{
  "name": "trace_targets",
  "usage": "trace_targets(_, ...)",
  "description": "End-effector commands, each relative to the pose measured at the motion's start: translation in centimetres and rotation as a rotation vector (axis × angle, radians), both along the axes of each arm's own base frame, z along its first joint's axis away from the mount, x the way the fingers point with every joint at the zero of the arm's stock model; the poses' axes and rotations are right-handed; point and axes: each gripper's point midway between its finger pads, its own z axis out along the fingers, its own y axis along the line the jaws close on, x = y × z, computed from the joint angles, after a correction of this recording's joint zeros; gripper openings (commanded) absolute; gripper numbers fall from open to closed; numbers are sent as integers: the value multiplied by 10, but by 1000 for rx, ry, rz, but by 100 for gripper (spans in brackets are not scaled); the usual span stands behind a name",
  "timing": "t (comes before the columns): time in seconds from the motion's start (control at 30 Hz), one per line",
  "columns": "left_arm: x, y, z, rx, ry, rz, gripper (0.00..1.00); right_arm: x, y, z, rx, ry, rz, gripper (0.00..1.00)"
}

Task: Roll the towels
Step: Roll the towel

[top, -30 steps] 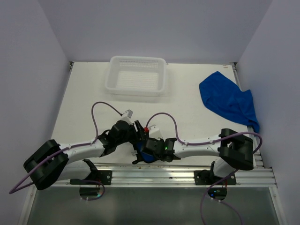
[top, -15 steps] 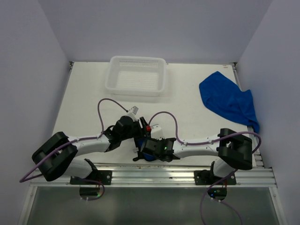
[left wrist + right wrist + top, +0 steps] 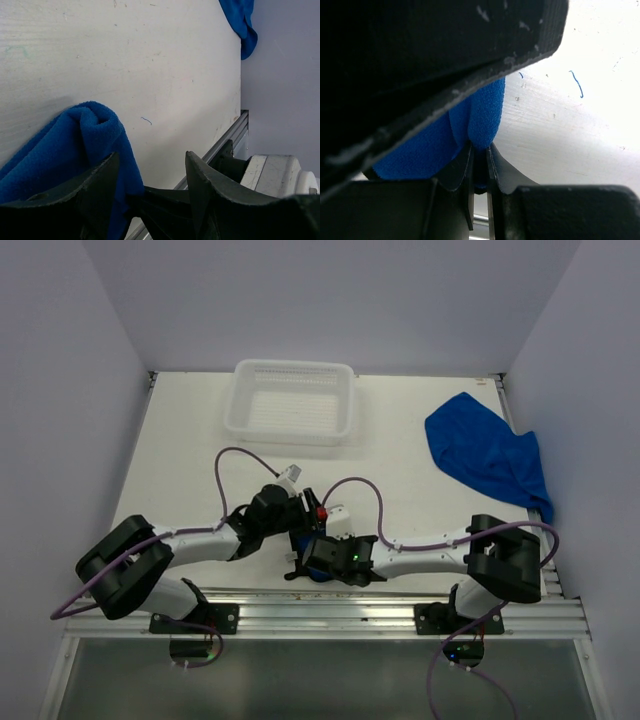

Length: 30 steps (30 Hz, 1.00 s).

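Right tool [image 3: 480,154] tight on blue towel [image 3: 485,110], left tool [image 3: 151,165] agape.

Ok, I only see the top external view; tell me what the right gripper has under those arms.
Observer: The right gripper is shut on a fold of the royal-blue soft cloth towel.
Operator: Now report the left one.
Observer: The left gripper is open; the towel's fold bulges beside one finger, unclamped.
Operator: Describe the surface ahead of it.
Observer: White table, with one small blue thread lying on it.
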Motion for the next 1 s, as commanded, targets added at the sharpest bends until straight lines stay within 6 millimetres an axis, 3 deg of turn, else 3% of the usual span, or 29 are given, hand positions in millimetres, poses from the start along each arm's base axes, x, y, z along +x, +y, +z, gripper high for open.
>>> trace_targets(0.0,6,13,-22,50,34,79,58,-7,11,-2,17,-36,82,0)
trace_targets(0.33,10,26,-13,-4,45,166,56,-10,4,-5,51,-29,44,0)
trace_targets(0.8,14,13,19,-59,8,127,56,-8,3,-4,55,-41,41,0)
trace_targets(0.97,16,6,21,-75,12,110,56,-7,4,-4,64,-46,40,0)
